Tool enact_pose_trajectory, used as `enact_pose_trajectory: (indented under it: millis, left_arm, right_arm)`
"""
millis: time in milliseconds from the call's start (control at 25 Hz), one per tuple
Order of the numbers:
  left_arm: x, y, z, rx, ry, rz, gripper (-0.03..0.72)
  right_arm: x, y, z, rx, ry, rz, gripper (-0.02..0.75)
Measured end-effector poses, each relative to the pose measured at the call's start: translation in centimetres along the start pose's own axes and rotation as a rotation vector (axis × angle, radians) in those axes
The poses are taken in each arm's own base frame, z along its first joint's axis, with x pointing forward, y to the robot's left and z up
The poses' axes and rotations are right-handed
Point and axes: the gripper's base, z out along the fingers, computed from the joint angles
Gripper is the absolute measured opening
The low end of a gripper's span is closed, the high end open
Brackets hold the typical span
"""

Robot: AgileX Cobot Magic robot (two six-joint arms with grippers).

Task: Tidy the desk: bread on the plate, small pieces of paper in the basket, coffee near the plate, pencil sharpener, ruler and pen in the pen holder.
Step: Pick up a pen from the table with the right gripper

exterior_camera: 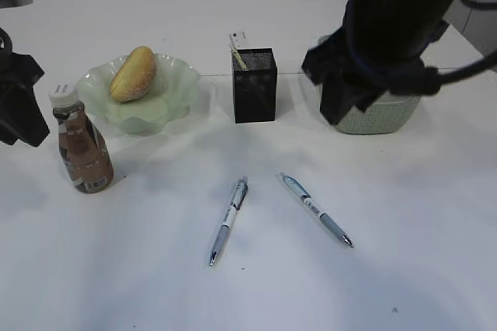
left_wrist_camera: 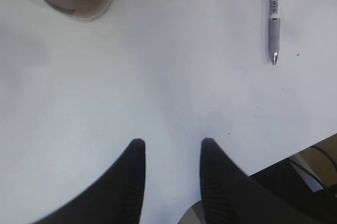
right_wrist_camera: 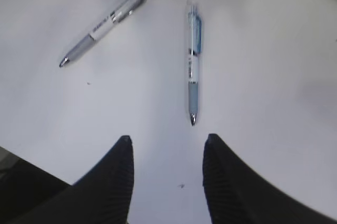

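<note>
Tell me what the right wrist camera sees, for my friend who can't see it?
Two pens lie on a white desk: a blue pen pointing toward the open, empty gripper, and a gray pen slanting off to its left.

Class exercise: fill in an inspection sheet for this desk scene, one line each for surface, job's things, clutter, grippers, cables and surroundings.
Surface: white desk, bare in front.
Job's things: bread lies on the plate; coffee stands upright beside the plate; pen holder holds something pale; two pens, grey pen and blue pen, lie flat on the desk; basket mostly hidden behind the right arm.
Clutter: nothing seen.
Grippers: left gripper open, empty; right gripper open, empty, above the blue pen's tip.
Cables: black cable along the right arm.
Surroundings: white wall panels behind.
</note>
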Motion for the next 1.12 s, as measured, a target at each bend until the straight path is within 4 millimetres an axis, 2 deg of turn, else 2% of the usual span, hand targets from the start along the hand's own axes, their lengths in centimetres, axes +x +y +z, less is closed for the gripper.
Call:
enact_pose_trajectory:
  millis: [80,240,400,440,560,680,1120]
  left_arm:
    - [0.0,0.0,0.0,0.000,0.000,0.000,0.243]
    - [0.0,0.0,0.0,0.000,0.000,0.000,0.243]
    - [0.0,0.0,0.0,0.000,0.000,0.000,0.244]
    - [0.0,0.0,0.0,0.000,0.000,0.000,0.244]
    - [0.0,0.0,0.0,0.000,0.000,0.000,0.244]
    - [0.0,0.0,0.0,0.000,0.000,0.000,0.244]
    - [0.0,0.0,0.0,0.000,0.000,0.000,0.244]
  right_arm:
    - [0.5,0.2,0.8,0.005,0.033,-0.003,0.352]
    - [1.6,0.1,3.9,0.040,0.148,-0.005,0.352]
    - [1.6,0.0,4.3,0.048,0.158,-0.006,0.352]
    - [0.8,-0.4,7.2,0.064,0.186,-0.011,0.352]
    - [0.5,-0.5,8.7,0.065,0.194,-0.012,0.352]
    - [-0.1,-0.6,11.1,0.067,0.181,-0.014,0.352]
    - [-1.7,-1.0,15.4,0.071,0.138,-0.020,0.352]
